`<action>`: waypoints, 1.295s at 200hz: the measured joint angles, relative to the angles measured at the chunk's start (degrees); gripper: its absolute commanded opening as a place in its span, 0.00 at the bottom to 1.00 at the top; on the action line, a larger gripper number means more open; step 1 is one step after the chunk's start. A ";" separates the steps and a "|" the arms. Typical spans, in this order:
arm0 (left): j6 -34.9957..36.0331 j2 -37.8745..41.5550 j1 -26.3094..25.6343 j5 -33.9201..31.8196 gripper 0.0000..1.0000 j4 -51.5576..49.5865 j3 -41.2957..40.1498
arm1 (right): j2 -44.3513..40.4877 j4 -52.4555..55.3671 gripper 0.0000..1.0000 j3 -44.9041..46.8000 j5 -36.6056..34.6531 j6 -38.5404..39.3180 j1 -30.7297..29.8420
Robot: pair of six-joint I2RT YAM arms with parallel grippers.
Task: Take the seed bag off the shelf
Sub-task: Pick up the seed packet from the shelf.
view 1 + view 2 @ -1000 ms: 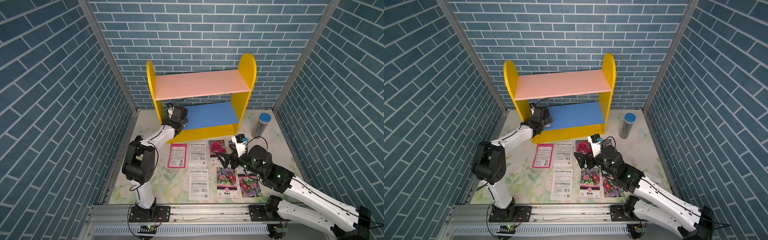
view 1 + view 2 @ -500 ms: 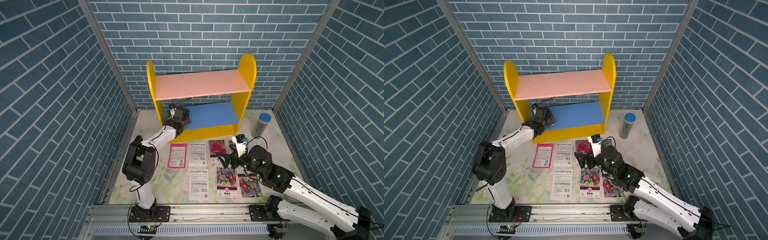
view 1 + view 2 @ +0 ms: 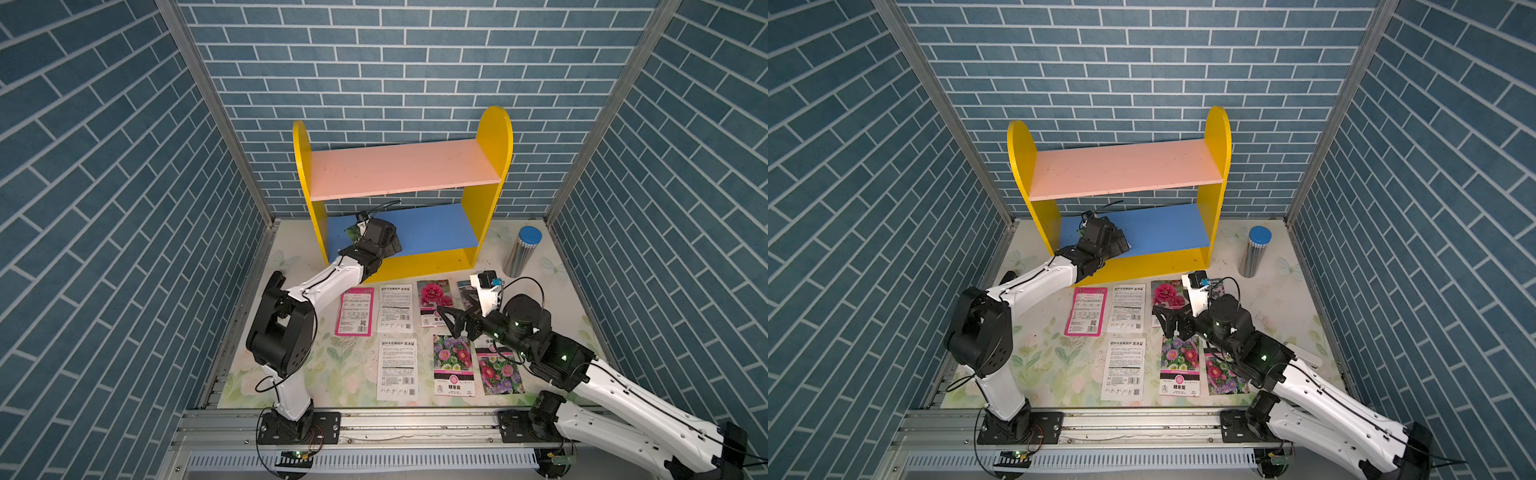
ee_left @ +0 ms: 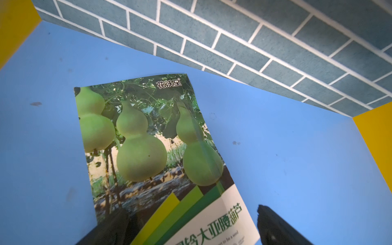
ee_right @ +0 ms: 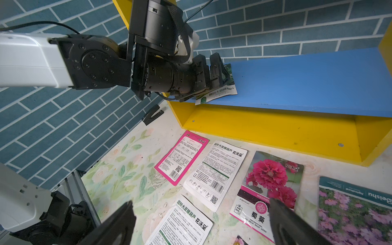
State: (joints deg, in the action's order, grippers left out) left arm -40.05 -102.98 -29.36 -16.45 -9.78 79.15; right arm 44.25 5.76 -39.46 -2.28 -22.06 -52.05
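Note:
The shelf (image 3: 494, 137) (image 3: 1219, 133) stands against the back wall, with a pink upper board and a blue lower board (image 5: 297, 80). The seed bag (image 4: 148, 137) (image 5: 221, 93), printed with green gourds, lies flat on the blue board near its left end. My left gripper (image 4: 188, 212) (image 3: 390, 244) (image 3: 1119, 243) (image 5: 215, 73) reaches in over the blue board. It is open, and the bag's near end lies between its fingers. My right gripper (image 5: 200, 202) (image 3: 453, 324) (image 3: 1169, 322) hovers open over the table, holding nothing.
Several seed packets (image 3: 395, 307) (image 5: 214, 174) lie on the floral mat in front of the shelf. A silver cylinder with a blue lid (image 3: 521, 253) (image 3: 1254, 253) stands right of the shelf. A small black clip-like object (image 5: 151, 114) lies by the left wall. Brick walls close in on three sides.
My left gripper has moved a little to the right over the blue board. The right arm has not moved.

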 measured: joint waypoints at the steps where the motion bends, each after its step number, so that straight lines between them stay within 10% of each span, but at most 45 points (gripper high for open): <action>1: -0.09 0.02 -0.07 0.02 1.00 -0.04 0.00 | -0.02 0.00 0.99 0.00 0.00 0.00 0.00; 177: -1.31 22.95 -1.97 9.33 1.00 -1.90 -12.28 | -1.84 0.26 0.99 0.35 -0.04 0.00 1.01; 259: -3.96 25.16 4.90 20.46 0.98 5.46 -23.06 | 0.35 0.24 0.98 -0.68 1.55 0.00 1.29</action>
State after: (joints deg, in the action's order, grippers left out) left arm -44.01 -77.82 -24.47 4.01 -4.32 56.10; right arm 44.60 6.00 -40.14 -0.73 -22.06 -50.76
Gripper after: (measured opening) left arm 0.988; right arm 0.981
